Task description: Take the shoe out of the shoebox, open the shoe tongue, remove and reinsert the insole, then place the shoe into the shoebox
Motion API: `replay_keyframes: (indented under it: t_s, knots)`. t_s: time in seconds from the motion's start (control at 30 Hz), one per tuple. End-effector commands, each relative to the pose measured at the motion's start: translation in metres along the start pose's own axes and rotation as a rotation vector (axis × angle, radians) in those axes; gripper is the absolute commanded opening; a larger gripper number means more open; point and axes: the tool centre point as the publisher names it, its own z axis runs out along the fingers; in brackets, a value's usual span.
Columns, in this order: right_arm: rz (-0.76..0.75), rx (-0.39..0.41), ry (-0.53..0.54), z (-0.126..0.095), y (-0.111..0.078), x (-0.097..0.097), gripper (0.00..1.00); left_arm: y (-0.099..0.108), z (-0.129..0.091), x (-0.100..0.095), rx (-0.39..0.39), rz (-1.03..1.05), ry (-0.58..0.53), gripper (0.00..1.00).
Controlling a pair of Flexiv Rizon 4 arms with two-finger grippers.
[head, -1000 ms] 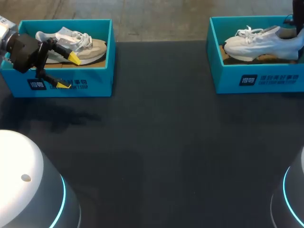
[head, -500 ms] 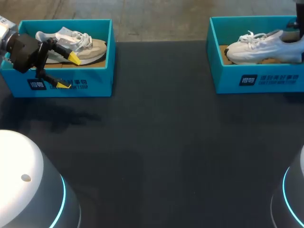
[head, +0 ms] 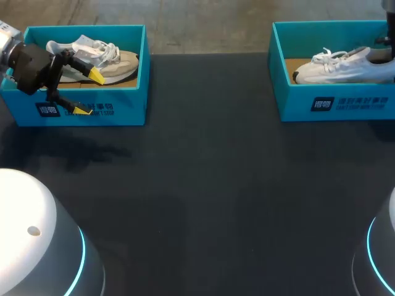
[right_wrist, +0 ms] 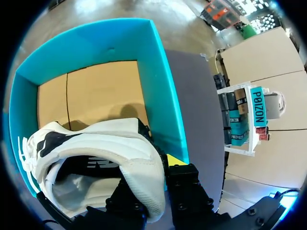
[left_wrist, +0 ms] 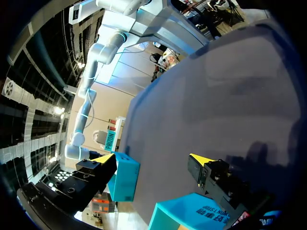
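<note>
Shoe point(head: 345, 65), heel clamped by right fingers point(right_wrist: 175, 161), inside shoebox point(head: 290, 98); left fingers point(head: 94, 75) wide, empty. Toe may catch its wall.

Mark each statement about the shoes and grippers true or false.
1. The left box and right box each hold a shoe. True.
2. The left gripper is shut on the grey shoe. False: it is open and empty, at the left box's front wall.
3. The right gripper grips the white shoe at its heel. True.
4. The white shoe is in the left box. False: it is inside the right box.
</note>
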Motion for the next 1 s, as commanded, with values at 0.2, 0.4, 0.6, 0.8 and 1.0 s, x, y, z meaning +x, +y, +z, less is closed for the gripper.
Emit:
replay_keyframes:
  t_s: [0.2,0.4,0.6,0.8,1.0]
  knots:
    - [0.000,0.000,0.010,0.011,-0.007,-0.004,0.00,0.001,-0.001,0.000,0.002,0.001,0.003,1.00]
    - [-0.032,0.005,0.006,0.020,-0.005,0.004,0.00,0.001,-0.001,0.000,0.002,0.001,0.003,1.00]
    - [-0.035,0.015,0.013,0.027,-0.002,0.011,0.00,0.001,-0.001,0.000,0.002,0.001,0.003,1.00]
    - [-0.031,0.033,0.016,0.037,-0.004,0.016,0.00,0.001,-0.001,0.000,0.002,0.001,0.003,1.00]
    - [-0.020,0.046,0.025,0.046,-0.005,0.017,0.00,0.001,-0.001,0.000,0.002,0.001,0.003,1.00]
